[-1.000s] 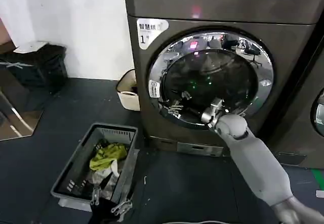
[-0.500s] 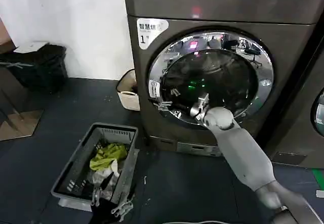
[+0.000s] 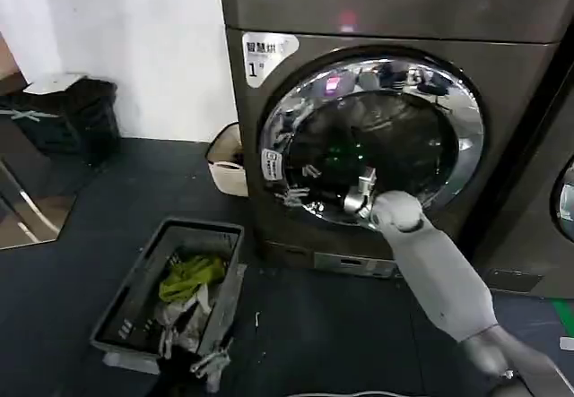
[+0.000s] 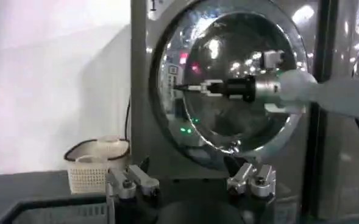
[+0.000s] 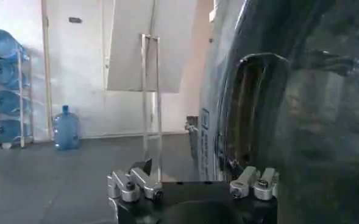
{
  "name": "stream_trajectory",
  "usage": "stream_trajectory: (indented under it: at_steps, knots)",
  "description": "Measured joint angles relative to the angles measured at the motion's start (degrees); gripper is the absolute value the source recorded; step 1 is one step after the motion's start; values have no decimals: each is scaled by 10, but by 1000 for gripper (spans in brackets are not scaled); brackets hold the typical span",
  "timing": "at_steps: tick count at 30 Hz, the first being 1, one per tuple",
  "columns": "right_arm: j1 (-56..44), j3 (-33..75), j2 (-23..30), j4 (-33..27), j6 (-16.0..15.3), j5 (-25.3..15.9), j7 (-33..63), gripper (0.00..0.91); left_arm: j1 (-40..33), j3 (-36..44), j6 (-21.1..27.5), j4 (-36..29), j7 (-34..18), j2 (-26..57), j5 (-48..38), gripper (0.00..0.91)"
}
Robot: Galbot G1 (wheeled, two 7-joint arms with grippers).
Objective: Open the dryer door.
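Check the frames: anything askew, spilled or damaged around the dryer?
Nothing spilled or damaged. The large round chrome-rimmed dryer door looks slightly ajar at its left edge, as the task intends. The right gripper is at that edge. The left gripper hangs low over the grey laundry basket holding crumpled yellow-green cloth.

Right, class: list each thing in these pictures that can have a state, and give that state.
Dryer door: just ajar at its left edge.
Right gripper: at the door's lower left rim.
Left gripper: open, low, holding nothing.
Basket: holding clothes.
Dryer light: lit.
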Motion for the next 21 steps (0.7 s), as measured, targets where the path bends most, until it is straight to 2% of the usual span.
stream_trajectory:
  at_steps: [9, 21]
  knots:
    - [-41, 31, -28, 58, -15, -23, -89, 907, -34, -27, 17, 11, -2, 66, -37, 907]
    - [-165, 132, -86, 174, -20, -7, -201, 907, -105, -5, 37, 46, -8, 168, -81, 907]
